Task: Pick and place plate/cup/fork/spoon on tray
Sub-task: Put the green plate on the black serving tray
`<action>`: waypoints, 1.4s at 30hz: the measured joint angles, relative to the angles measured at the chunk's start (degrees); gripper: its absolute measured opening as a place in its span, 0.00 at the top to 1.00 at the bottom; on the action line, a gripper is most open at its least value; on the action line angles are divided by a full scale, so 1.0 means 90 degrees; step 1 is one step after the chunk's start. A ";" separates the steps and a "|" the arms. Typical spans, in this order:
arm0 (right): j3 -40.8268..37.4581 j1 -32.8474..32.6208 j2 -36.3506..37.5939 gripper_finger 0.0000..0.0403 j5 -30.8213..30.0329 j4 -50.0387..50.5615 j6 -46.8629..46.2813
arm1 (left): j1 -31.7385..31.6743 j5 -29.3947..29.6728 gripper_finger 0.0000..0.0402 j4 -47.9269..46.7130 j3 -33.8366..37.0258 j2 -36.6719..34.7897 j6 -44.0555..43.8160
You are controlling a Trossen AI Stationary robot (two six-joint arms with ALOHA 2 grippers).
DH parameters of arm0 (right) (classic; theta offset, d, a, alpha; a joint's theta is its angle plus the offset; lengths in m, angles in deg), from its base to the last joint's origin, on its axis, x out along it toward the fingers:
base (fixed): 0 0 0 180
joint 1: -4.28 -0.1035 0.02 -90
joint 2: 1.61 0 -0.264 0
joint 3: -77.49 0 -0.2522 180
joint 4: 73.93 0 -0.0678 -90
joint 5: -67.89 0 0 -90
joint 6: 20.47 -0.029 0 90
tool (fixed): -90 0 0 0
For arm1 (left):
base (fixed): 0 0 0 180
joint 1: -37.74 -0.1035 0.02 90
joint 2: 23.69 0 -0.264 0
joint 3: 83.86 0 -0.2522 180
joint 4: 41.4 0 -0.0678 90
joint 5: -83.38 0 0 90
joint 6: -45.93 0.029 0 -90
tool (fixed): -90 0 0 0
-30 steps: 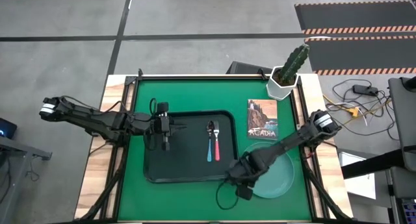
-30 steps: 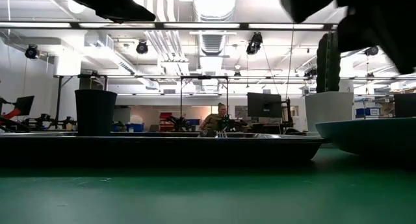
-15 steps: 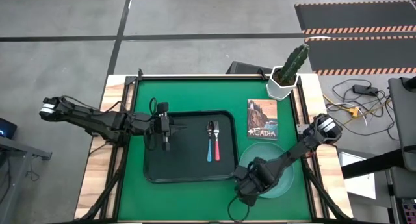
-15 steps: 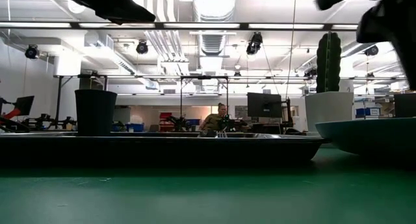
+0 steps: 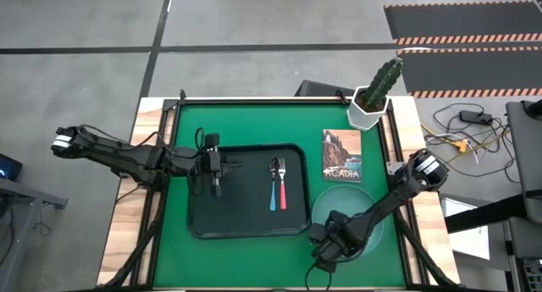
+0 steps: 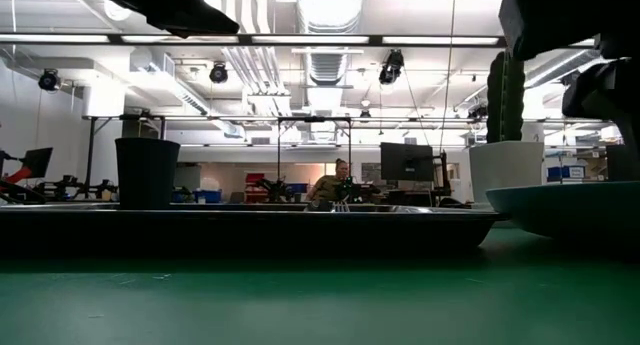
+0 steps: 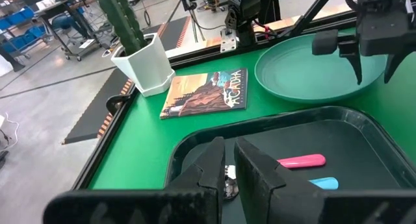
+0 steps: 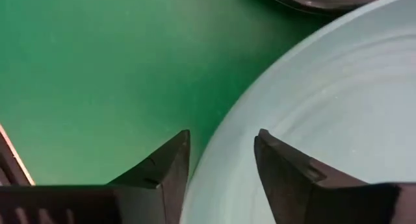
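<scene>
Over the last second the right end effector (image 5: 320,239) had slid back along the desk (image 5: 246,123), from the near right corner of the tray (image 5: 196,224) toward the near left edge of the plate (image 5: 360,199), and its fingers (image 8: 166,169) had parted; they now stood open on either side of the plate's raised rim, with nothing gripped. The right arm stretched low from the desk's right edge across the plate. The plate was large, round and pale teal-green, resting on the green mat just right of the tray, below a postcard (image 5: 341,155) and a white pot with a cactus (image 5: 370,108). The left end effector (image 5: 215,184) hung nearly closed over the tray's left part, its fingers slightly apart and empty, unchanged from before. The fork (image 5: 283,184) with its pink handle and the spoon (image 5: 273,184) with its blue handle lay side by side in the black tray's right part. From desk level, the dark cup (image 6: 147,172) stood upright on the tray.
</scene>
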 joint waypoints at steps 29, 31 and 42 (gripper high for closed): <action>0.1927 0.0039 0.0030 0.98 0.0135 0.3046 -0.0284 | 0.0002 0.0000 0.96 0.0005 0.0002 0.0002 0.0005; 0.2250 0.0036 0.0034 0.98 -0.0116 0.3240 -0.0228 | 0.0002 0.0000 0.96 0.0005 0.0002 0.0002 0.0005; 0.3116 0.0039 0.0036 0.98 -0.2154 0.3096 0.1646 | 0.0001 0.0000 0.96 0.0011 -0.0002 0.0002 0.0007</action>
